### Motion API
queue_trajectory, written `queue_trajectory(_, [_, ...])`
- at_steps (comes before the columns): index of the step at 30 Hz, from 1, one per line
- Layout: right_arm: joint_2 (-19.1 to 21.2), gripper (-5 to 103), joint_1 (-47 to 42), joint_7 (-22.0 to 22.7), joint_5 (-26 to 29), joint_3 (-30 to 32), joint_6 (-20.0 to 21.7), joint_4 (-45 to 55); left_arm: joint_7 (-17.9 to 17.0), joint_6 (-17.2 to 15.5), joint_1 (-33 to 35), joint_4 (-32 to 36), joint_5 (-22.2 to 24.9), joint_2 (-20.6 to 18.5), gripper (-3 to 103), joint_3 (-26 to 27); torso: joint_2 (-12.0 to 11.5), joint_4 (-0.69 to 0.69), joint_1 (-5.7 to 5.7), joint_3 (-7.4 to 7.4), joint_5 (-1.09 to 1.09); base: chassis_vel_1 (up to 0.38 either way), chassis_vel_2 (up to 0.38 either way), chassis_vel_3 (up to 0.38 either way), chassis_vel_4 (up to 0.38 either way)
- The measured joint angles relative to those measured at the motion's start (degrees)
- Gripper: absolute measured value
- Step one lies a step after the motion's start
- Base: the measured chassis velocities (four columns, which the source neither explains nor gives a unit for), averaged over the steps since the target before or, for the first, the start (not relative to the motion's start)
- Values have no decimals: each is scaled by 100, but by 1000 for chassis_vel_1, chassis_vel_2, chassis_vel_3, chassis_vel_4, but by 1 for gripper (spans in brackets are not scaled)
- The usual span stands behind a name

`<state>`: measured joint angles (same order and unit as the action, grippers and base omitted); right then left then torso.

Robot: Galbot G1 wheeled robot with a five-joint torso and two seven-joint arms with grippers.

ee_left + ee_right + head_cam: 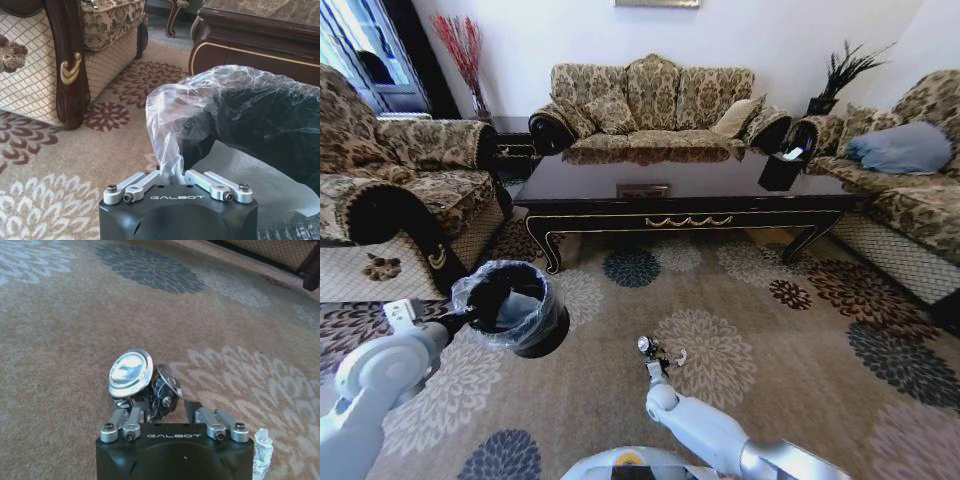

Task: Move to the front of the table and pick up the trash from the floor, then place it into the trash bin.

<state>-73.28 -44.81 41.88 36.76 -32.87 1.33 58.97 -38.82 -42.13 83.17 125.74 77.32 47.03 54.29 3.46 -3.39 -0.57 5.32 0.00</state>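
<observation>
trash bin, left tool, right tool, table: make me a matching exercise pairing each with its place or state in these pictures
Things:
1. trash bin
2. left tool
3. right tool
4. table

Places or states:
A. stands between the sofas, black tissue box on it
B. closing on a shiny silver-and-dark piece above the carpet
C. held up off the floor, white paper inside
D. pinching the clear liner bag

Pairs: 1-C, 2-D, 3-B, 4-A
</observation>
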Motion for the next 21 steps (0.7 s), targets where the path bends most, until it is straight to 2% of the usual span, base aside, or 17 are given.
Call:
queue_trajectory(1, [0, 40, 0, 0, 0, 0, 0, 0, 0, 0, 0, 0, 0, 0, 2, 0, 0, 0, 0, 0, 0, 0, 0, 0, 0])
queue_trajectory(4, [15, 24, -3, -36, -24, -7, -12, 10, 1, 0, -2, 2, -4, 1, 2, -1, 0, 0, 0, 0, 0, 0, 0, 0, 0])
queue_trajectory(6, [15, 24, -5, -47, -38, -10, -16, 2, 1, 0, -2, 3, -4, 1, 2, -1, 0, 0, 0, 0, 0, 0, 0, 0, 0])
queue_trajectory(9, [9, 8, -17, -70, -68, -17, -20, -34, 1, 0, 9, 11, -4, 7, 2, 1, 0, 0, 0, 0, 0, 0, 0, 0, 0])
queue_trajectory(10, [9, 8, -17, -70, -68, -17, -20, -34, 1, 0, 9, 11, -4, 7, 2, 1, 0, 0, 0, 0, 0, 0, 0, 0, 0])
queue_trajectory(11, [8, 3, -20, -73, -70, -18, -20, -39, 1, 0, 12, 16, -4, 9, 2, 2, 0, 0, 0, 0, 0, 0, 0, 0, 0])
queue_trajectory(21, [55, 0, -95, -77, -162, -1, -22, -12, 2, 0, 34, 46, -10, 26, 2, 18, 0, 0, 0, 0, 0, 0, 0, 0, 0])
